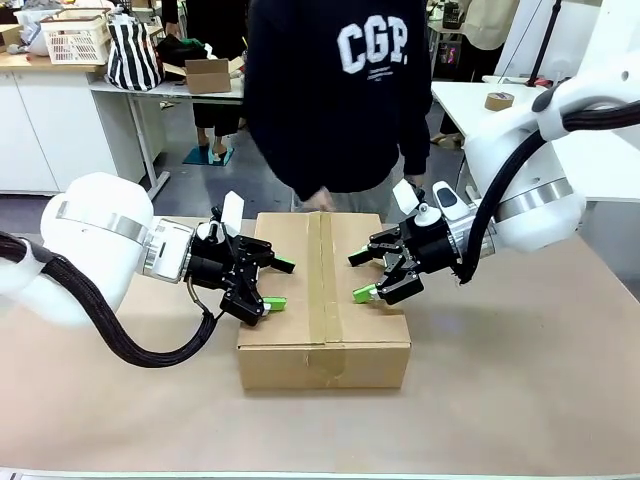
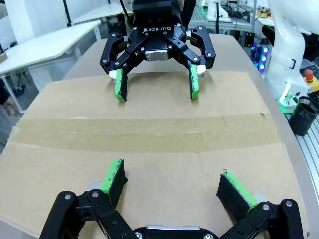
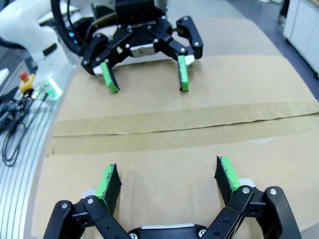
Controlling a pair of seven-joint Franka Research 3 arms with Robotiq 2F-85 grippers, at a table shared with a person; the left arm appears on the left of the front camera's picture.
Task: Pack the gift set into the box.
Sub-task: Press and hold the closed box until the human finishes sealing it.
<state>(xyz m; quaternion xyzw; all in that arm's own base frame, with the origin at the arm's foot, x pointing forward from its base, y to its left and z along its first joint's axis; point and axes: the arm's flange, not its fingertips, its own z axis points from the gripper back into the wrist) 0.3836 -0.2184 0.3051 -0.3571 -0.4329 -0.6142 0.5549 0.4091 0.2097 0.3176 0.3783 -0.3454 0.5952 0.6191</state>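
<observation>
Box (image 1: 320, 365) sits mid-worktop (image 1: 520, 400), far end close to the far edge. Flaps are shut and tape (image 1: 323, 270) runs along the top seam and down the front face. Contents are hidden, so I can't tell the weight.

My read on handling:
- Corrugated card, stiff at edges and corners; the top will likely give near the seam if pressed.
- Matte card should hold well against the green pads (image 2: 119, 89). The tape looks slicker, so avoid it.
- Far too wide for one jaw span. Squeeze opposite side walls, one arm each.

Left gripper (image 1: 279, 285) is over the box's left edge and right gripper (image 1: 360, 276) over its right side, facing each other. Both have jaws spread, holding nothing. Can't tell if pads touch the top.

Print: "ROBOTIQ" on the right gripper's body, left wrist view. Person (image 1: 340, 120) at the far edge, top reads "CGP."
</observation>
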